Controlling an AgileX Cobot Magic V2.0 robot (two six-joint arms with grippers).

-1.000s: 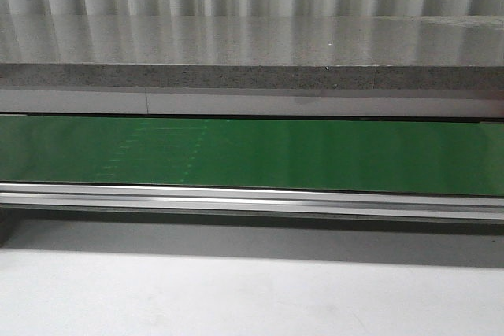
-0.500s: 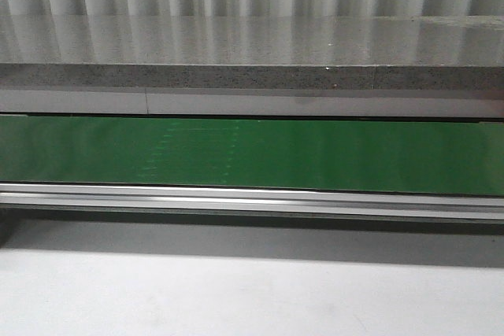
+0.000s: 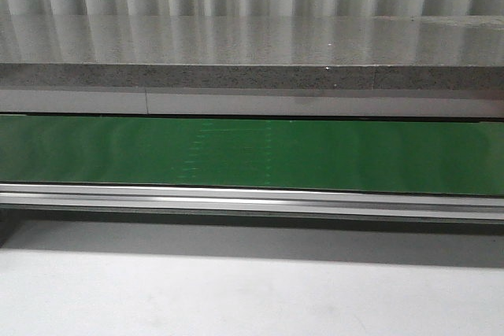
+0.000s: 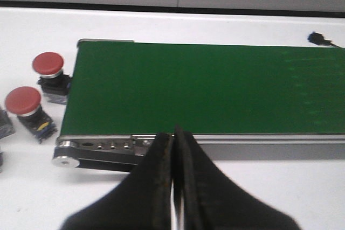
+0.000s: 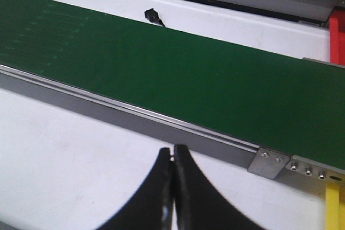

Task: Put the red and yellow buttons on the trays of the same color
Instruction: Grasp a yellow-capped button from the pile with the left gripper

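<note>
Beside the green belt's [image 4: 205, 87] end, two red buttons [image 4: 47, 64] [image 4: 23, 100] stand on the white bench [image 4: 32, 187], well apart from the left end effector [image 4: 173, 149], fingers together. Right end effector [image 5: 172, 160] likewise pressed together.

Two red buttons [image 4: 47, 64] [image 4: 23, 101], one conveyor belt [image 3: 252, 155]

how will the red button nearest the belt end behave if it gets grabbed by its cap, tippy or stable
Probably a bit top-heavy: the red button has a wide domed cap over a narrower dark block base, so a sideways push could tip it. The smooth rounded cap may slip in a pincer. It looks rigid, unlikely to deform. The second red button appears upright.
</note>
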